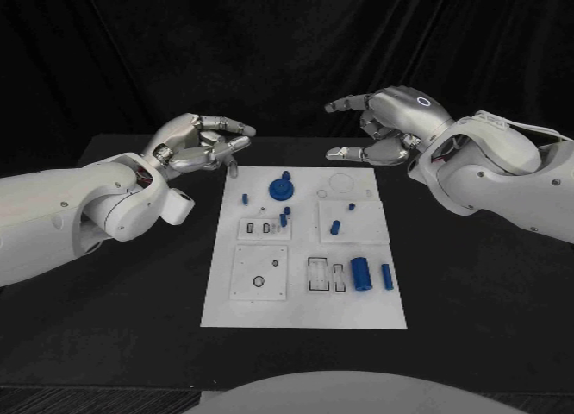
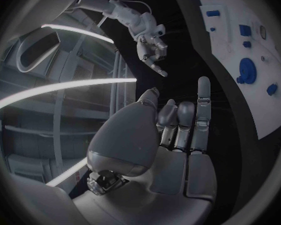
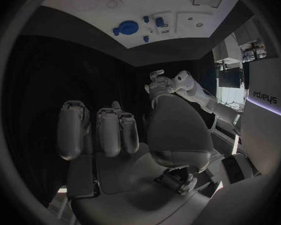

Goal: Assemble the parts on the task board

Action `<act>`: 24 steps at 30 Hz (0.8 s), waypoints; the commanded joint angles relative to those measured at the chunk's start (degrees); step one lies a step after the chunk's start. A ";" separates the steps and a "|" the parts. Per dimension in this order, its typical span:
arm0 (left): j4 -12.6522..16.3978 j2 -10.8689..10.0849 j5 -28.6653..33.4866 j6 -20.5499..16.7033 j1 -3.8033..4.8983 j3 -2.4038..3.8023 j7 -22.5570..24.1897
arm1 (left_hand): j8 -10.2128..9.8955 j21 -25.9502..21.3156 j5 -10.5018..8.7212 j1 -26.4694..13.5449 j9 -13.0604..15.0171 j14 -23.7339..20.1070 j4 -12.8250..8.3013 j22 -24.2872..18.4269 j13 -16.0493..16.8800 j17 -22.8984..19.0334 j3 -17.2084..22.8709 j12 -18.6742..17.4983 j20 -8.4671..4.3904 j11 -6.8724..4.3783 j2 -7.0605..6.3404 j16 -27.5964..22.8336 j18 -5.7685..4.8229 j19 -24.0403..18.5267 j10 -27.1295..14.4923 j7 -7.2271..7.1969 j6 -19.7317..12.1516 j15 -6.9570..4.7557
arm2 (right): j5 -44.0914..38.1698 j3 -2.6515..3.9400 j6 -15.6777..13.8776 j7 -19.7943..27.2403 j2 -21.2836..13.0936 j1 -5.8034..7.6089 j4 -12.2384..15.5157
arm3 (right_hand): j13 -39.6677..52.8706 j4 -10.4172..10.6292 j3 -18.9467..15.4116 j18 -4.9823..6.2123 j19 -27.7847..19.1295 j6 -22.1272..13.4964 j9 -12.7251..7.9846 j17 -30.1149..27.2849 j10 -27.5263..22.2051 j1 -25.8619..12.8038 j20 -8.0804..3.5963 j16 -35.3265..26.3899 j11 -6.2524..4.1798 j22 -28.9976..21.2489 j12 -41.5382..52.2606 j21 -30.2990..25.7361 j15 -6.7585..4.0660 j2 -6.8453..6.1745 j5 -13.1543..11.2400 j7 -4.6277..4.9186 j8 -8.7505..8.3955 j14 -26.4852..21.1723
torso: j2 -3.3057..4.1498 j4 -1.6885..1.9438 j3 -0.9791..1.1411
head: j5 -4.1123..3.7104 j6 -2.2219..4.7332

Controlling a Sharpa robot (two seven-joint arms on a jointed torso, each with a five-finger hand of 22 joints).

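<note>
The white task board (image 1: 306, 297) lies in the middle of the black table. On it are a large round blue part (image 1: 282, 188), a thick blue cylinder (image 1: 360, 273), a thinner one (image 1: 387, 275) and several small blue pieces. My left hand (image 1: 200, 145) hovers off the board's far left corner, fingers curled in, nothing in it. My right hand (image 1: 387, 128) hangs above the far right corner, a finger and the thumb apart, holding nothing. The left wrist view shows the left hand (image 2: 178, 130), the board (image 2: 268, 112) and the right hand (image 2: 150, 42). The right wrist view shows the right hand (image 3: 128, 140).
Shallow rectangular and round recesses mark the board's near half (image 1: 260, 280). Bare black tabletop (image 1: 486, 285) surrounds the board on all sides. A dark curtain hangs behind the table.
</note>
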 commanded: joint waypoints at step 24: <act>0.50 7.39 -40.66 17.91 4.20 0.05 -40.98 | 20.25 32.86 -11.07 -17.27 17.16 18.88 0.70 51.26 18.80 23.22 -11.03 1.54 -4.77 -5.88 3.24 1.15 -7.67 35.73 14.02 -5.35 13.99 -5.91 | 6.58 0.01 7.19 -2.60 -0.70 -4.52 1.11 | 15.10 -0.52 1.26 0.63 1.88 8.64 0.91 4.39 5.91 1.32 0.95 -0.07 1.01 11.19 0.20 -0.07 0.89 4.05 3.15 0.55 2.54 3.95 | -0.52 -2.67 2.26 | 0.83 -2.02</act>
